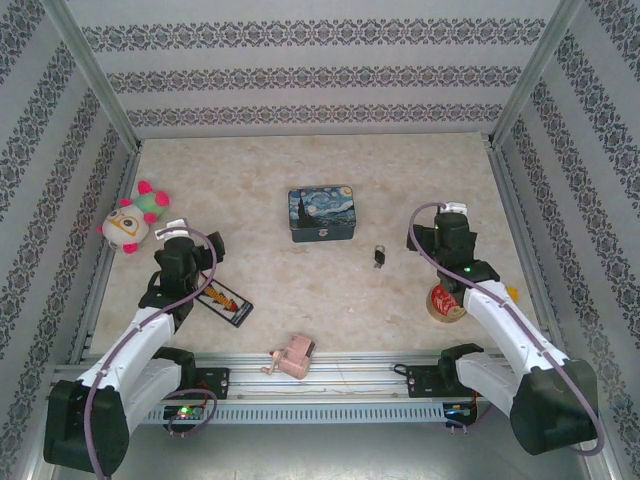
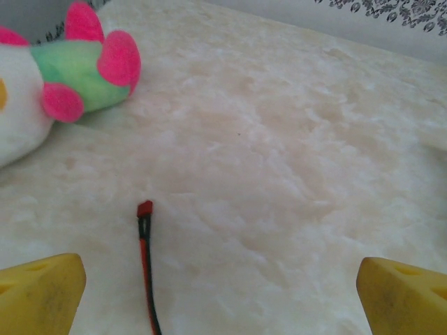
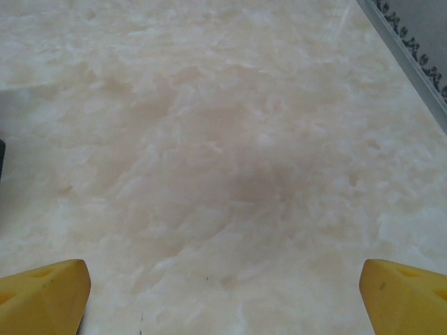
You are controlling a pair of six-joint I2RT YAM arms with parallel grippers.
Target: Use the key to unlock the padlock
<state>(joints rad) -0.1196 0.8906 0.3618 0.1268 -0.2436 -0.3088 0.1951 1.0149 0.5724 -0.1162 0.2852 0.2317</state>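
Padlock [image 1: 380, 256] lying on table [image 1: 300, 300] just right of blue tin [image 1: 321, 213], untouched, left gripper [image 2: 223, 299] spread wide, empty, right gripper [image 3: 223, 299] spread wide, empty, apart from padlock.

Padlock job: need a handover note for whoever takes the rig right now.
Left gripper: open, empty, near the plush toy.
Right gripper: open, empty.
Padlock: lying right of the blue tin, neither gripper touching it.
Key: too small to tell apart from the padlock.
Done: cannot tell whether it is unlocked.
Left: check the padlock; if locked, find the key and unlock.
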